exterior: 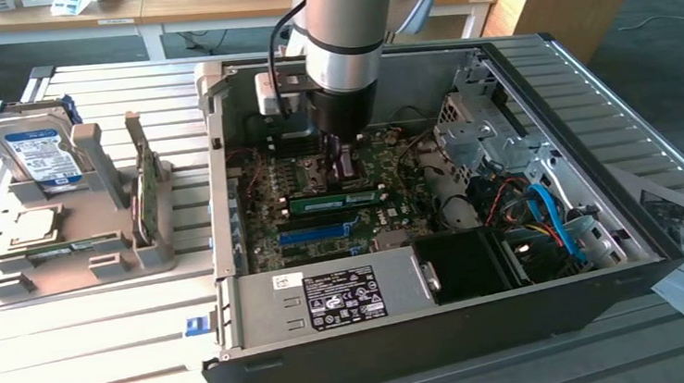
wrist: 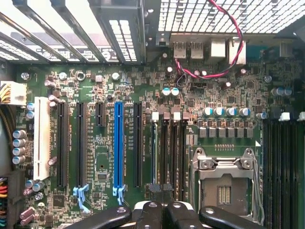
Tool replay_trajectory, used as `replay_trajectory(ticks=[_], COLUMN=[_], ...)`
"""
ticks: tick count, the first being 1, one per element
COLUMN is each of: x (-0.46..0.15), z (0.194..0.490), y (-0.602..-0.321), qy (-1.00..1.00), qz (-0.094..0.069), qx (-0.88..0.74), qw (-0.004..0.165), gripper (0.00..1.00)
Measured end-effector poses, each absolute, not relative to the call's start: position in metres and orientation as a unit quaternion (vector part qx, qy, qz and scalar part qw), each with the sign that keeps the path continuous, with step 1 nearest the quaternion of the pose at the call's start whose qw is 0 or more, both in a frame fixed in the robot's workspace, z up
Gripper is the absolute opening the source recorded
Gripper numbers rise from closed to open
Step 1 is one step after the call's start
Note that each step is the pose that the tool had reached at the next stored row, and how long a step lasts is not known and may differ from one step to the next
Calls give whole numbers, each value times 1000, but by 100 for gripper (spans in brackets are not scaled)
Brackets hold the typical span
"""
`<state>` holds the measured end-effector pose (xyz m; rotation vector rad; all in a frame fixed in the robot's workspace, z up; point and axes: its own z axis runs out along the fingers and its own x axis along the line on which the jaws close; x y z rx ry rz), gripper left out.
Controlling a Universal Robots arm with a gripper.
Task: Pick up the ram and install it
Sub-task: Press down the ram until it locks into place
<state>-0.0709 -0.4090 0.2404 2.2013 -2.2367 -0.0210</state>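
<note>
Where the closed pincer (wrist: pixel 162 210) hovers, the thin green ram (exterior: pixel 334 200) sits slotted.

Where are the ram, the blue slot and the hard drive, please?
ram (exterior: pixel 336 200): exterior view, middle of its green board.
blue slot (wrist: pixel 118 143): wrist view, middle of its length.
hard drive (exterior: pixel 39 155): exterior view, its blue label.
</note>
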Motion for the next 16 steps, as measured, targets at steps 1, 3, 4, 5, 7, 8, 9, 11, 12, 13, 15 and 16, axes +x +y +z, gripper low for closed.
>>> replay_trajectory(ticks=[1, 3, 4, 5, 7, 8, 9, 11, 12, 13, 15, 16], x=[-71, -71, -71, -71, -71, -71, -71, -71, -71, -71, -71, -71], z=[240, 240, 240, 240, 240, 240, 240, 240, 240, 240, 238, 238], y=[-409, -409, -409, -409, -410, -411, -411, -411, -411, -411, -411, -411], qy=[-713, -713, -713, -713, -713, -713, -713, -713, -713, -713, -713, -713], qz=[-7, -7, -7, -7, -7, -7, -7, -7, -7, -7, -7, -7], qx=[701, 701, 701, 701, 701, 701, 701, 701, 701, 701, 701, 701], qw=[2, 2, 2, 2, 2, 2, 2, 2, 2, 2, 2, 2], gripper=[10, 10, 10, 10, 10, 10, 10, 10, 10, 10, 10, 10])
